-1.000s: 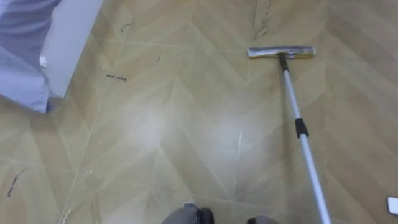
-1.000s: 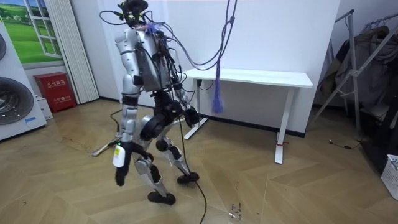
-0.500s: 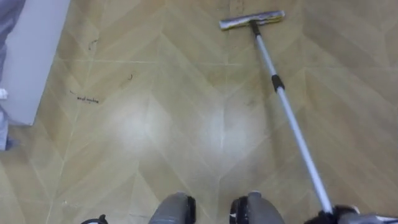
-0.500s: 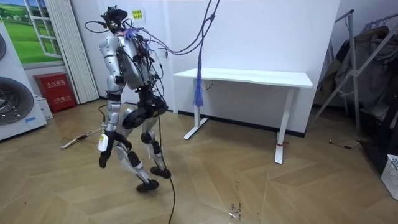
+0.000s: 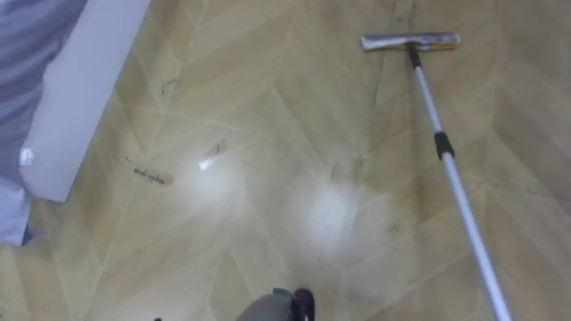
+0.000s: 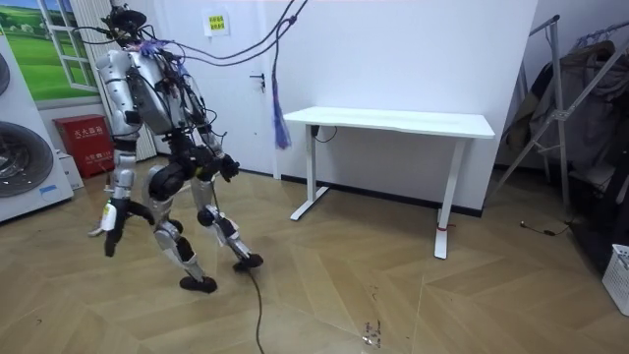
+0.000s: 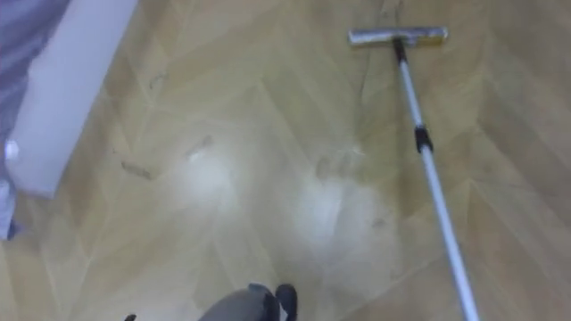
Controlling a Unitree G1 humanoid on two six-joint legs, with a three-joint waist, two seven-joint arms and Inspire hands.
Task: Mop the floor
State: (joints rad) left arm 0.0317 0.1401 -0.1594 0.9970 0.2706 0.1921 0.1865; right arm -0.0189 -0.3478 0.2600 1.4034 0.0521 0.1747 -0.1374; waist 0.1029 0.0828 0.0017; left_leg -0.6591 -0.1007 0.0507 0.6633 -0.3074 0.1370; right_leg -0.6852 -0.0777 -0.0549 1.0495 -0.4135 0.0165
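Left eye view, nearest first: the mop pole [image 5: 464, 234] leaves the bottom edge at 5 o'clock, on the robot's right side. From that I judge the right hand [image 6: 220, 165] carries it low by the hip. In the room view that hand is a dark blur, and I cannot tell its grip. The mop pole slants up to the mop head [image 5: 410, 41] at 1 o'clock, which lies flat on the floor [image 5: 268, 107], probably so a forward stride pushes it. A pale scrap [image 5: 211, 158] and a dark scuff [image 5: 150, 176] lie at 9 o'clock, near a white panel [image 5: 85, 98]. The left hand [image 6: 108, 224] hangs loose and empty, likely for balance, well apart from the desk [image 6: 393, 123].
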